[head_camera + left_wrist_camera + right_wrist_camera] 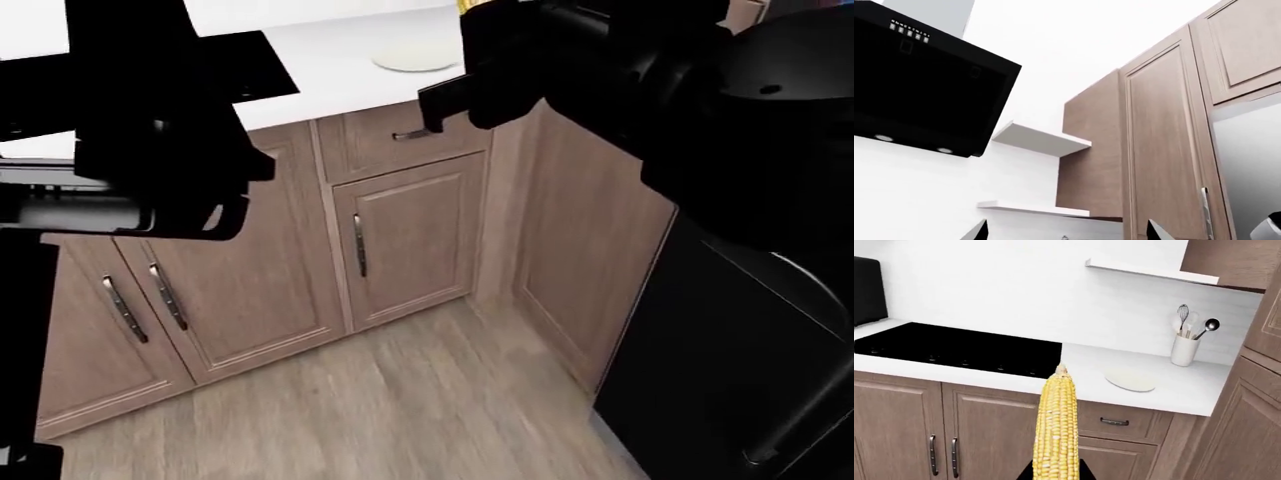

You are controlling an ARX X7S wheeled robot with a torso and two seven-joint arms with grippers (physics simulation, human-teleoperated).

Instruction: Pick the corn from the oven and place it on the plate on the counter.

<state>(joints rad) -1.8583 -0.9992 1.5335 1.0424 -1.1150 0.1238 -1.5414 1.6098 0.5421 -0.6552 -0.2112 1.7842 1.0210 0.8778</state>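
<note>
Where the smooth white counter (1167,390) runs over the brown wood-grain cabinets (981,440), a flat black cooktop (961,347) fills its left part, reaching close to the front edge. To the right of the cooktop, on bare counter nearer the front edge than the wall, lies the round cream-white plate (1129,379), with nothing on it. Behind it, at the back right corner of the counter, a white cylindrical holder (1185,350) carries a whisk and spoons. The long yellow corn cob (1056,430) stands upright in the right gripper (1056,472), whose jaws pinch its lower end; in the right wrist view its tapered tip overlaps the counter's front edge, left of the plate. In the head view the left gripper (160,190) hangs before the cabinet doors; its jaws are spread, as the left wrist view shows. The left wrist view shows a slanted black extractor hood (921,85) and white wall shelves (1041,140).
</note>
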